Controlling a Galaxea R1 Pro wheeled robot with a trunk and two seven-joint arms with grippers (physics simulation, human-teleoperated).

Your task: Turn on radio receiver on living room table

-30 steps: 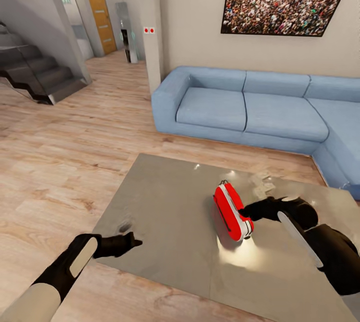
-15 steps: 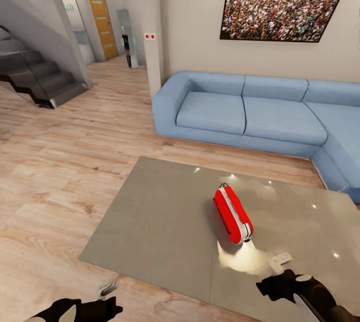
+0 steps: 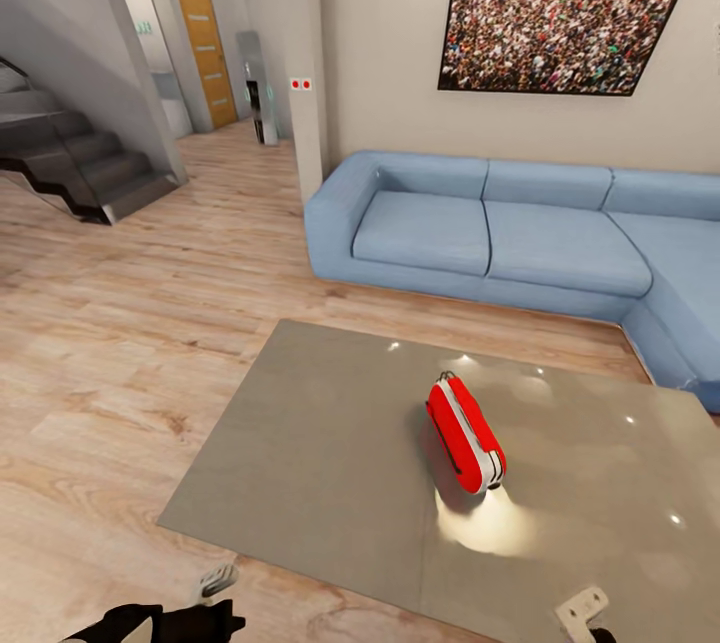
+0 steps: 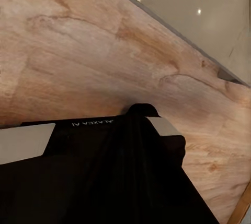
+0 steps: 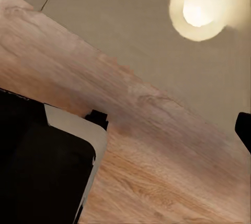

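The radio receiver is seen standing on its edge on the table, near the table's middle, with a bright glow reflected in the glossy top just beside it. The blue sofa is set beyond the table. The left gripper is seen off the table's near edge, above the wood floor; its opening cannot be told. The right gripper's opening cannot be told either.

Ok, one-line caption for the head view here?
Red radio receiver standing on the glossy grey table, blue sofa behind.
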